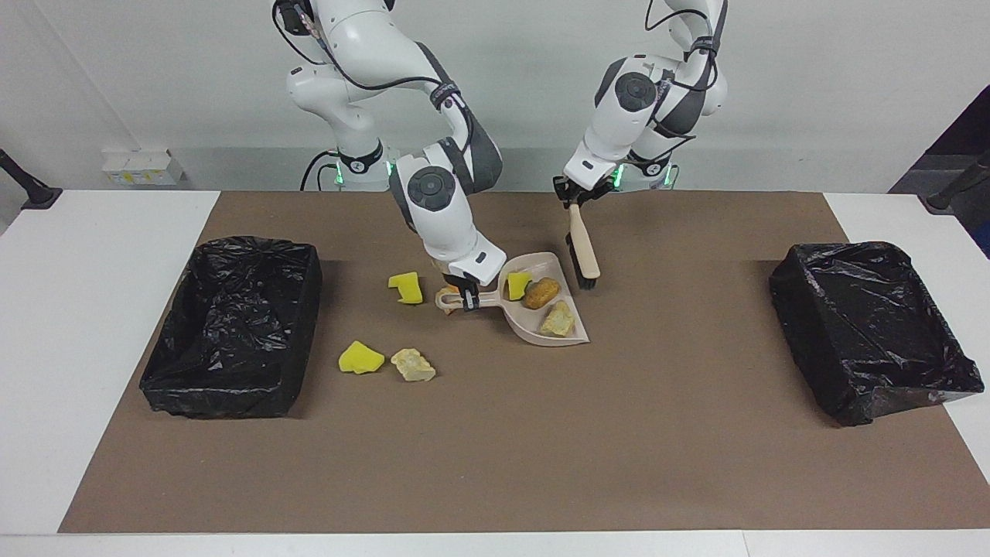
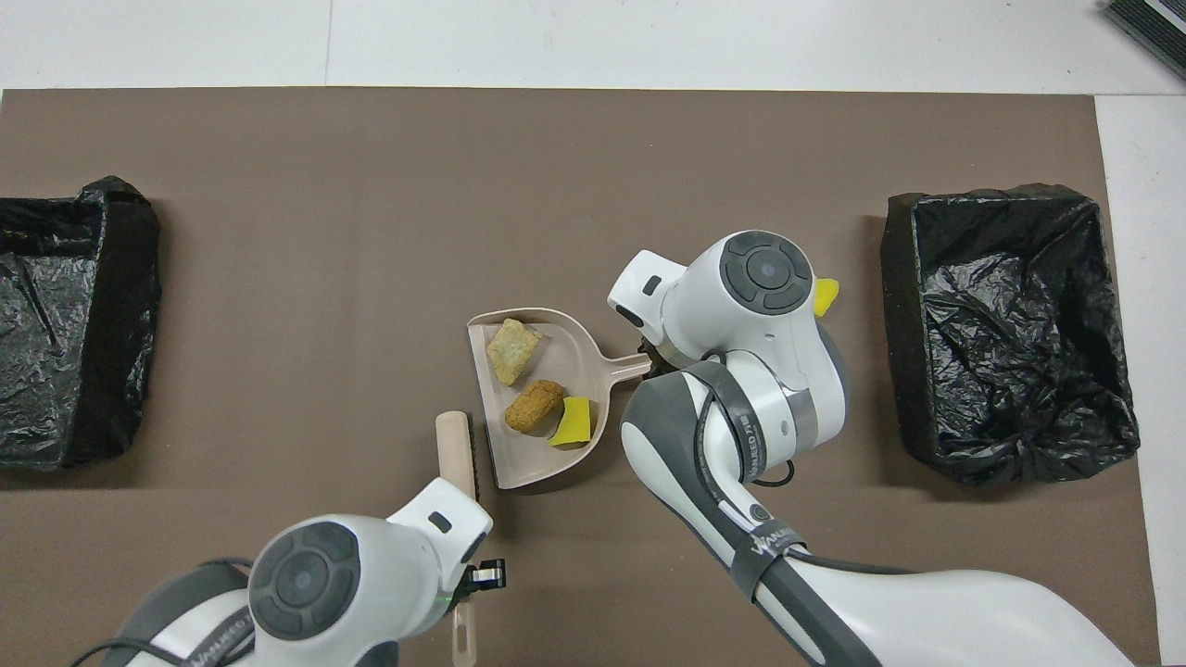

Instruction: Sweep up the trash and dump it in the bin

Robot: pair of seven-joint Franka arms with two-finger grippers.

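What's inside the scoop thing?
Three scraps lie in the dustpan: a yellow chunk, a brown bready piece and a pale crumbly lump. The pan floor around them is in plain sight.

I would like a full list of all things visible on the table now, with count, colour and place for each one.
trash in dustpan: three, yellow, brown, beige; in the pan
loose trash: three in plain sight, two yellow, one beige; toward the right arm's end, plus an orange scrap at the dustpan handle
dustpan: one, beige; mid-mat
brush: one, beige, black bristles; lifted beside the dustpan
bins: two, black-lined; one at each end
mat: one, brown
right gripper: shut on the dustpan handle
left gripper: shut on the brush handle
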